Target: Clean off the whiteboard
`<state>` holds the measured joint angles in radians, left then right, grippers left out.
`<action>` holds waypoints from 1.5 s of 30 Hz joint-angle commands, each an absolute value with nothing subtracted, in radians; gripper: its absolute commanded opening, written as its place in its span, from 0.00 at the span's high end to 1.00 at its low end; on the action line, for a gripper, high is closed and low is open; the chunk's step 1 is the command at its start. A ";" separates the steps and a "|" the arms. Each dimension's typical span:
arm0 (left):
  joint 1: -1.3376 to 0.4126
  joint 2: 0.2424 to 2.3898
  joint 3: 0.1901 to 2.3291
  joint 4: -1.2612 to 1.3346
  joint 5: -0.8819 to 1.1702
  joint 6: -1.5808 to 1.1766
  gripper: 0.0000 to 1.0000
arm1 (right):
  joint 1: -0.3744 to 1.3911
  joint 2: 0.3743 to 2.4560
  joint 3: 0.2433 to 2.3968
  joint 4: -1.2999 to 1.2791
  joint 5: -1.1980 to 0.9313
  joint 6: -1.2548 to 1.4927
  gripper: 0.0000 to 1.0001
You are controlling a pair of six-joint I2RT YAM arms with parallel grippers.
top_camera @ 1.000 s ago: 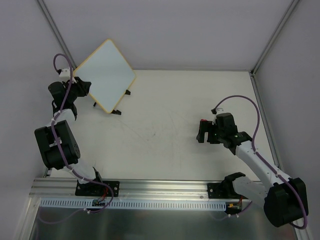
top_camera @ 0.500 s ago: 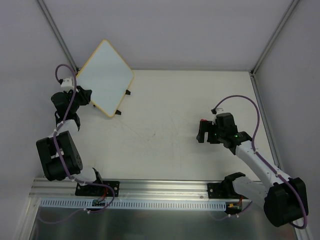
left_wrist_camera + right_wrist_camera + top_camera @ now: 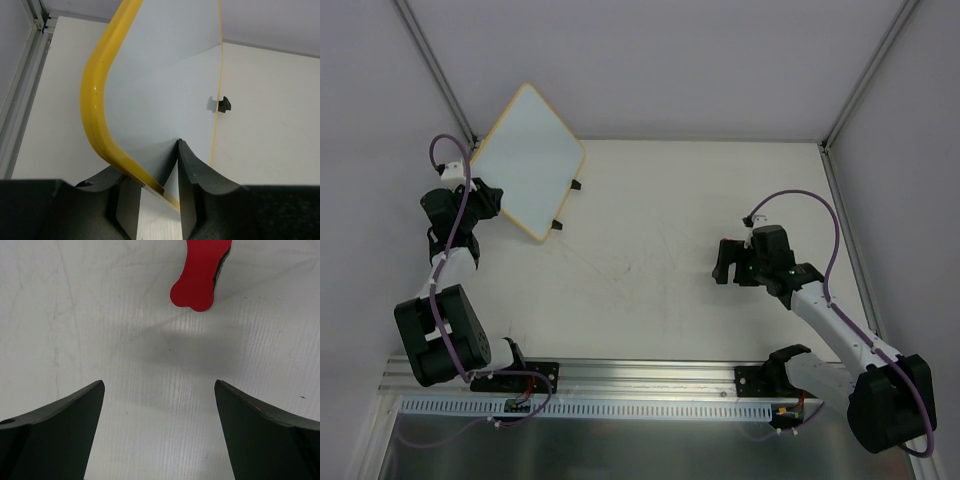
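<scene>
The whiteboard (image 3: pixel 528 160) is a white panel with a yellow frame, held tilted above the table's far left corner. Its face shows no writing in the top view or the left wrist view. My left gripper (image 3: pixel 488 200) is shut on the board's near left edge. The left wrist view shows the jaws (image 3: pixel 152 172) pinching the yellow frame (image 3: pixel 95 100) and the white face (image 3: pixel 165 75). My right gripper (image 3: pixel 724 262) hovers open over the table's right half. In the right wrist view its jaws (image 3: pixel 159 385) hold nothing, and a red eraser (image 3: pixel 200 275) lies just ahead of them.
Two black feet (image 3: pixel 575 184) stick out of the board's right edge, and one foot (image 3: pixel 225 104) shows in the left wrist view. Grey walls with metal posts (image 3: pixel 430 60) close in the table at the back and sides. A rail (image 3: pixel 620 375) runs along the near edge.
The left arm has carried the whiteboard a little toward the table's near edge. The right gripper has shifted slightly and now covers the eraser in the top view.
</scene>
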<state>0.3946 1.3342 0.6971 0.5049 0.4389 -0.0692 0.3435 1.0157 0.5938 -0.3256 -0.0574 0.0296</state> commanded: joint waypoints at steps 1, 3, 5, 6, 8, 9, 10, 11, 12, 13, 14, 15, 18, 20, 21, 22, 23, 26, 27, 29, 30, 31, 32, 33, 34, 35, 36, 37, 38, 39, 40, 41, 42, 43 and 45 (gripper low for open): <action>0.436 1.330 0.689 0.290 0.233 0.153 1.00 | 0.336 0.991 0.589 -0.291 -0.058 0.043 0.04; 0.434 1.310 0.664 0.287 0.230 0.143 0.99 | 0.336 0.979 0.583 -0.288 -0.055 0.044 0.04; 0.434 1.299 0.650 0.275 0.224 0.134 0.98 | 0.336 0.970 0.571 -0.288 -0.057 0.044 0.04; 0.436 1.295 0.644 0.270 0.218 0.130 0.96 | 0.336 0.966 0.566 -0.287 -0.058 0.044 0.04; 0.433 1.289 0.640 0.255 0.213 0.130 0.90 | 0.336 0.962 0.555 -0.285 -0.060 0.044 0.04; 0.433 1.287 0.638 0.255 0.207 0.130 0.88 | 0.336 0.956 0.551 -0.279 -0.061 0.043 0.04; 0.434 1.289 0.641 0.253 0.190 0.130 0.84 | 0.334 0.954 0.546 -0.278 -0.061 0.043 0.04; 0.434 1.292 0.646 0.247 0.181 0.130 0.83 | 0.336 0.953 0.545 -0.278 -0.063 0.044 0.04; 0.434 1.293 0.649 0.235 0.172 0.127 0.81 | 0.336 0.953 0.543 -0.278 -0.064 0.043 0.04; 0.434 1.298 0.655 0.230 0.170 0.126 0.80 | 0.336 0.947 0.543 -0.279 -0.064 0.043 0.04; 0.434 1.298 0.655 0.230 0.172 0.124 0.80 | 0.336 0.943 0.542 -0.278 -0.064 0.043 0.04; 0.434 1.299 0.655 0.229 0.172 0.121 0.80 | 0.336 0.940 0.537 -0.278 -0.064 0.043 0.04; 0.434 1.298 0.655 0.222 0.167 0.123 0.74 | 0.336 0.928 0.528 -0.278 -0.064 0.043 0.04; 0.434 1.299 0.657 0.213 0.164 0.123 0.73 | 0.334 0.919 0.523 -0.279 -0.066 0.041 0.04; 0.434 1.301 0.657 0.210 0.152 0.123 0.73 | 0.336 0.916 0.522 -0.278 -0.064 0.041 0.04; 0.433 1.302 0.660 0.207 0.147 0.121 0.73 | 0.337 0.914 0.519 -0.278 -0.066 0.041 0.04; 0.434 1.305 0.663 0.201 0.143 0.121 0.72 | 0.336 0.913 0.517 -0.278 -0.064 0.041 0.04; 0.434 1.322 0.675 0.192 0.130 0.129 0.66 | 0.336 0.911 0.515 -0.278 -0.064 0.041 0.04; 0.434 1.327 0.680 0.190 0.129 0.130 0.66 | 0.336 0.911 0.515 -0.278 -0.064 0.041 0.04; 0.434 1.341 0.690 0.187 0.132 0.138 0.64 | 0.336 0.908 0.514 -0.278 -0.064 0.040 0.04; 0.434 1.344 0.693 0.186 0.129 0.141 0.64 | 0.336 0.904 0.514 -0.279 -0.066 0.040 0.04; 0.434 1.348 0.695 0.184 0.129 0.144 0.63 | 0.336 0.900 0.514 -0.278 -0.066 0.041 0.04; 0.433 1.353 0.696 0.184 0.127 0.150 0.61 | 0.334 0.896 0.512 -0.278 -0.066 0.040 0.04; 0.433 1.354 0.696 0.184 0.123 0.150 0.59 | 0.336 0.893 0.512 -0.279 -0.064 0.040 0.04; 0.434 1.361 0.699 0.184 0.120 0.152 0.58 | 0.336 0.887 0.511 -0.278 -0.064 0.040 0.04; 0.434 1.362 0.703 0.184 0.126 0.155 0.58 | 0.336 0.882 0.509 -0.279 -0.064 0.040 0.04; 0.436 1.364 0.704 0.183 0.129 0.156 0.57 | 0.336 0.881 0.506 -0.278 -0.066 0.040 0.04; 0.434 1.368 0.709 0.183 0.127 0.156 0.55 | 0.334 0.879 0.508 -0.281 -0.066 0.040 0.04; 0.434 1.371 0.710 0.181 0.124 0.155 0.53 | 0.336 0.874 0.506 -0.281 -0.067 0.040 0.04; 0.434 1.374 0.713 0.179 0.124 0.156 0.52 | 0.336 0.873 0.506 -0.281 -0.069 0.040 0.04; 0.433 1.379 0.716 0.179 0.123 0.156 0.51 | 0.336 0.871 0.505 -0.279 -0.069 0.040 0.04; 0.434 1.382 0.718 0.178 0.123 0.156 0.50 | 0.336 0.870 0.505 -0.281 -0.069 0.040 0.04; 0.434 1.384 0.719 0.178 0.124 0.156 0.48 | 0.337 0.868 0.505 -0.279 -0.069 0.040 0.04; 0.434 1.387 0.721 0.178 0.123 0.156 0.47 | 0.336 0.868 0.503 -0.279 -0.069 0.040 0.04; 0.434 1.387 0.721 0.175 0.121 0.160 0.45 | 0.336 0.868 0.502 -0.279 -0.069 0.040 0.04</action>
<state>0.4210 1.3598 0.7258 0.2920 0.2165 0.0303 0.3435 0.8871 0.5091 -0.2955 -0.0612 0.0364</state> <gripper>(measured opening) 0.549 0.960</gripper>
